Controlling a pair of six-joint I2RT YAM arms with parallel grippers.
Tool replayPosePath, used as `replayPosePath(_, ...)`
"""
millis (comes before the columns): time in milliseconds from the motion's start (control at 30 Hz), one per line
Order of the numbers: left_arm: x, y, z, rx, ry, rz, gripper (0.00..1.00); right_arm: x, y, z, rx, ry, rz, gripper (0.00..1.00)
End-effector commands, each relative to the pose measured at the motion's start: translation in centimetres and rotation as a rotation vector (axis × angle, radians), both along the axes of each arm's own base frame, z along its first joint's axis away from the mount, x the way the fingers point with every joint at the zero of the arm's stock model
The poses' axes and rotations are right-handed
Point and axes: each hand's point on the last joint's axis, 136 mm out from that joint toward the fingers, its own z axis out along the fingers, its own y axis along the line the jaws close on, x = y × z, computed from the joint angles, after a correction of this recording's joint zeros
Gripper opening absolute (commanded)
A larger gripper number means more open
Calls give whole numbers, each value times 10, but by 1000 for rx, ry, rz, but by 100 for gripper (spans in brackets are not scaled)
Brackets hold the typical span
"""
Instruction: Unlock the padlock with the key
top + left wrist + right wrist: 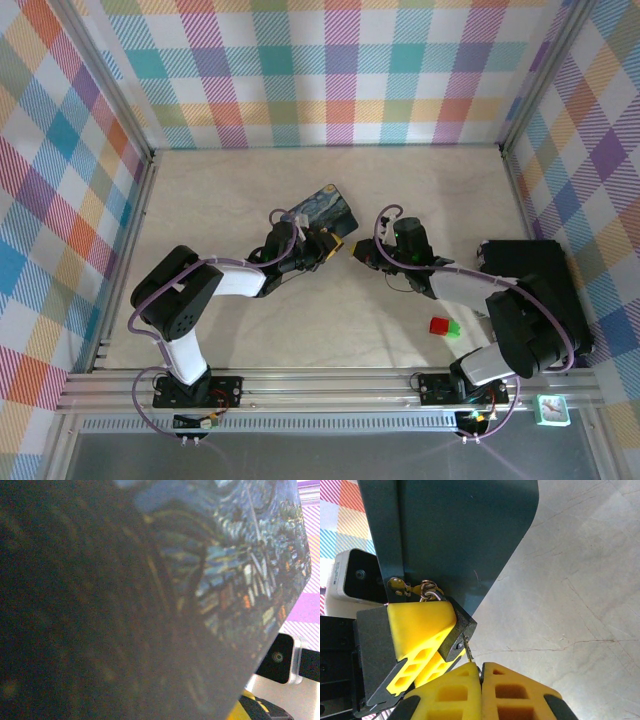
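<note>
right fingers [465, 685] pinched shut on key [468, 650], blade pointing ahead of them at the padlock [461, 629], still outside the keyway (lock hangs on blue tin [460, 530] hasp, mid-surface), left fingers [420, 625] clamped narrow on its body, so likely a push in, then a twist about the blade axis.

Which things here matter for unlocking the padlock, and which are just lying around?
In the job: padlock, key held by right pincer, left pincer gripping the padlock, blue tin it hangs on.
Lying about: red block, green block, black box at the right.
</note>
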Motion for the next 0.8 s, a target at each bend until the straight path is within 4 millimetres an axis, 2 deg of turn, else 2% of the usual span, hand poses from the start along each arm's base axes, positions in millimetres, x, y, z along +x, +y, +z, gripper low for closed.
replayPosePath(0,-2,-12,17,-37,-32,-25,0,4,9,14,51,-36,21,0)
replayPosePath(400,-1,-14,19,-42,-34,-21,0,1,20,11,72,-17,42,0)
replayPosePath(767,0,-17,18,-47,-30,-24,0,1,19,22,78,-48,40,0)
